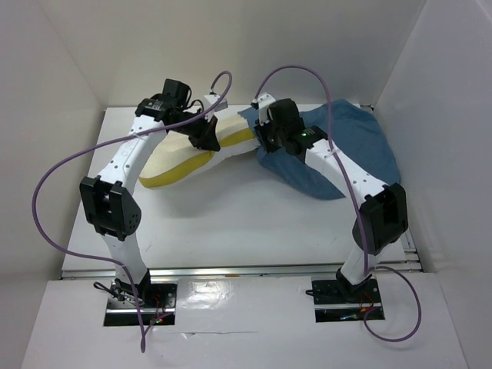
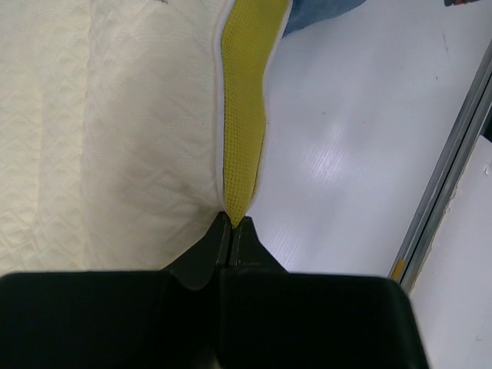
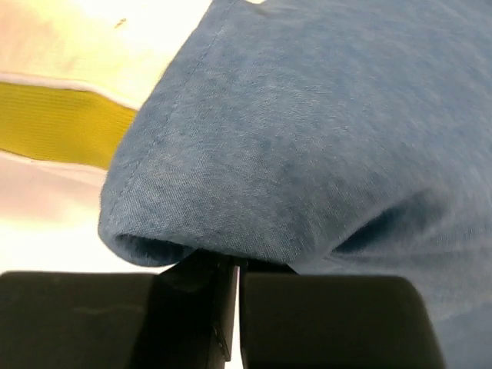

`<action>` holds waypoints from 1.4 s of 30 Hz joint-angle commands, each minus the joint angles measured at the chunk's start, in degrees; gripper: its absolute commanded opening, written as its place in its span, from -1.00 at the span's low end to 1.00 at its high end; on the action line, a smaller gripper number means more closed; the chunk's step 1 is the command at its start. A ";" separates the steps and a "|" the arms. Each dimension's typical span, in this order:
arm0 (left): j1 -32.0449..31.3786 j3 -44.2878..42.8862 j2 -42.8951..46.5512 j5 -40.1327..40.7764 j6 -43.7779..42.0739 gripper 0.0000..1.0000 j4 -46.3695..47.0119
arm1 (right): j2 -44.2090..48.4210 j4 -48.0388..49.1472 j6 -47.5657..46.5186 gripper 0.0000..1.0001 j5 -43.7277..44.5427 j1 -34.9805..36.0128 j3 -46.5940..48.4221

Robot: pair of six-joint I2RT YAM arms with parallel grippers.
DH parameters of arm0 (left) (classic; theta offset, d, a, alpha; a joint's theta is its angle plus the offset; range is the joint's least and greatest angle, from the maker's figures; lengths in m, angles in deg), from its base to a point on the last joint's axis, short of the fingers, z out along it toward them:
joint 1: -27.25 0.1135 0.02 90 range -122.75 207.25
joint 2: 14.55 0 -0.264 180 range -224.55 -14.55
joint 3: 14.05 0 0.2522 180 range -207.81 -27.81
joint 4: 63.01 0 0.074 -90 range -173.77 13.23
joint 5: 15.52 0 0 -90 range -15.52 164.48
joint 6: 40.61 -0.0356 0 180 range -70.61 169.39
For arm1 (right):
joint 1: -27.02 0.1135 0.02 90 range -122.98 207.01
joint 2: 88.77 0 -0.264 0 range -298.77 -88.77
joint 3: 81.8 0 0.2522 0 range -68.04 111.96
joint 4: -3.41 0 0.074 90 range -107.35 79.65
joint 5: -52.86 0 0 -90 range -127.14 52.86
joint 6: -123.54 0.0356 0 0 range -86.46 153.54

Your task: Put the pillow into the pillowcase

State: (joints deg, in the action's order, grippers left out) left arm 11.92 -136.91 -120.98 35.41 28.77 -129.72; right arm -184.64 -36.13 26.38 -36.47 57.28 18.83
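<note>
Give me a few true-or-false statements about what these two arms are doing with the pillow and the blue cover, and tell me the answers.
1. The left gripper is shut on the yellow edge of the pillow. True.
2. The pillowcase is red. False: it is dusty blue.
3. The pillow is wholly inside the pillowcase. False: most of it is in the open, held up by its edge.
4. The right gripper has its fingers closed on the pillowcase's cloth. True.
5. Seen from above, the pillowcase lies left of the pillow. False: it lies to the pillow's right.
</note>
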 commanded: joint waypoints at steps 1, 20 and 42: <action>0.39 -1.99 -0.44 -3.12 2.42 -1.00 3.82 | -2.03 1.88 0.82 -0.94 -8.03 0.85 5.49; -0.14 4.14 -0.88 4.26 14.83 -1.00 15.33 | -3.37 -1.29 3.64 -0.92 -16.59 14.48 7.01; 1.01 42.31 28.47 6.00 -7.42 0.68 11.01 | -0.45 -7.27 7.77 0.33 -8.74 -5.65 8.49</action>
State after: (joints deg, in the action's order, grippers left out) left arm 12.77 -93.28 -97.81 42.49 25.08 -120.15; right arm -182.72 -41.97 31.63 -42.35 53.10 24.95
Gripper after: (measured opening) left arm 0.804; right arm 0.664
